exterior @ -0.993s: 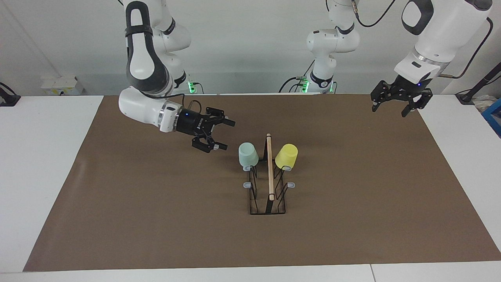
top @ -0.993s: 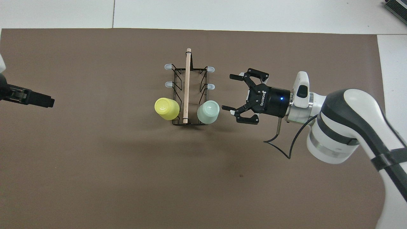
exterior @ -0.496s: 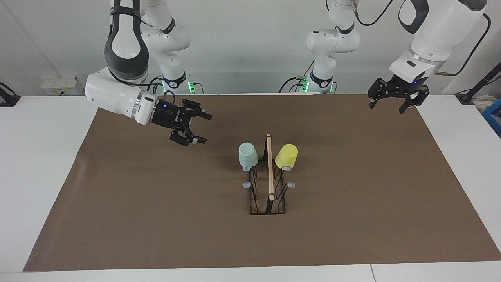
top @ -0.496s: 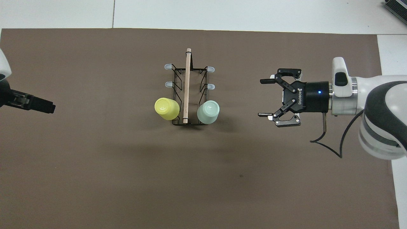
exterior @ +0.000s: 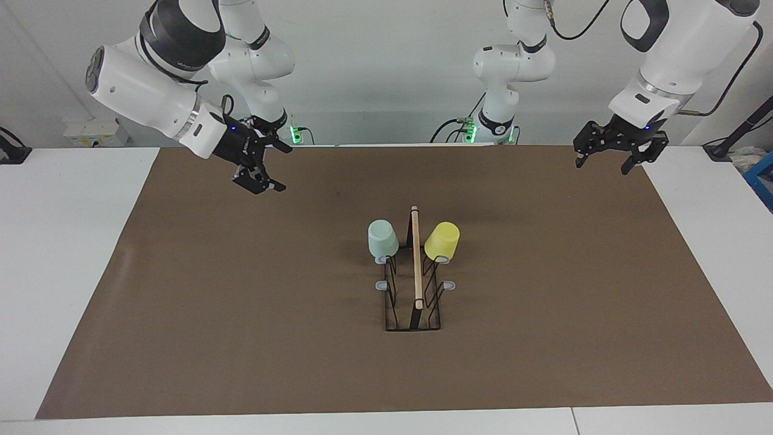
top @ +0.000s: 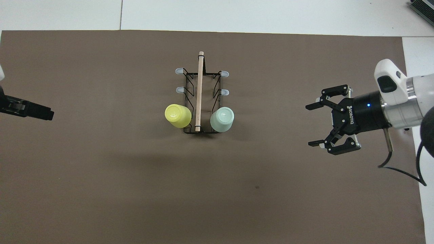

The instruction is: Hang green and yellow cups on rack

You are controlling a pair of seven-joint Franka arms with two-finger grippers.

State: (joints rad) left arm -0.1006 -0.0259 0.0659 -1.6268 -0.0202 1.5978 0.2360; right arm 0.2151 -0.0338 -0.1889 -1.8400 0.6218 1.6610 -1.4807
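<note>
The black wire rack [exterior: 416,272] with its wooden bar stands mid-table; it also shows in the overhead view [top: 199,84]. The mint green cup [exterior: 383,238] [top: 222,119] and the yellow cup [exterior: 442,240] [top: 178,115] sit upside down on the rack's two prongs nearest the robots, one each side of the bar. My right gripper [exterior: 279,170] [top: 309,125] is open and empty, raised over the mat toward the right arm's end. My left gripper [exterior: 602,166] [top: 47,114] is open and empty, raised over the mat's edge at the left arm's end.
A brown mat [exterior: 241,314] covers the white table [exterior: 66,241]. Several grey-tipped prongs [top: 179,89] on the rack farther from the robots are bare. A blue object [exterior: 762,178] sits at the table's edge at the left arm's end.
My right gripper has drawn back from beside the green cup, rising toward the right arm's end and its base. The left gripper has barely shifted. Both cups stay on the rack.
</note>
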